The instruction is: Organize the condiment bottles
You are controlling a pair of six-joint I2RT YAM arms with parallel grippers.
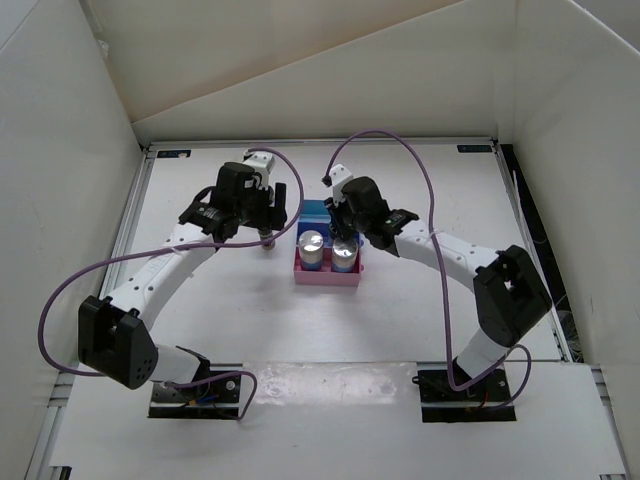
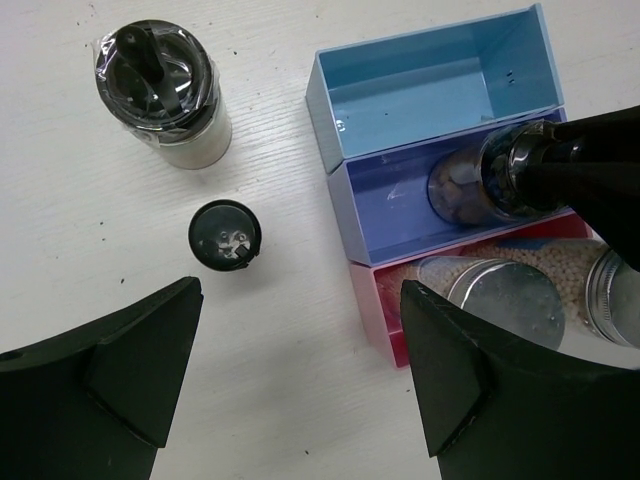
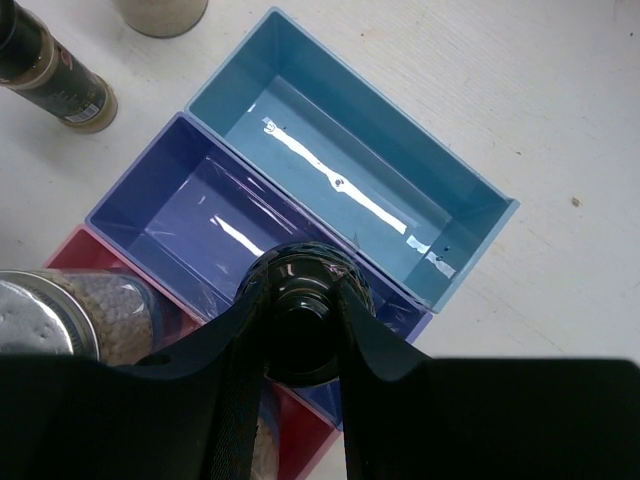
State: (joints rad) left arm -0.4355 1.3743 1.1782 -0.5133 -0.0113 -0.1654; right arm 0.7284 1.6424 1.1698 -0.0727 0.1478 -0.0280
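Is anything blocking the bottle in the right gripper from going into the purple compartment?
Nothing visible. The right gripper holds the bottle over the purple compartment, which is bare; the silver-topped bottles sit in the pink one beside it.

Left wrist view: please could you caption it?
Open left gripper near small black-capped bottle; right gripper holds second bottle over purple tier.

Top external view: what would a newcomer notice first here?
The right claw grips a black-capped brownish shaker bottle at the purple middle compartment of the pink-purple-blue stepped plastic rack. Two silver-topped shaker bottles stand in its pink front compartment. The left claw hovers open above another black-capped bottle beside the rack.
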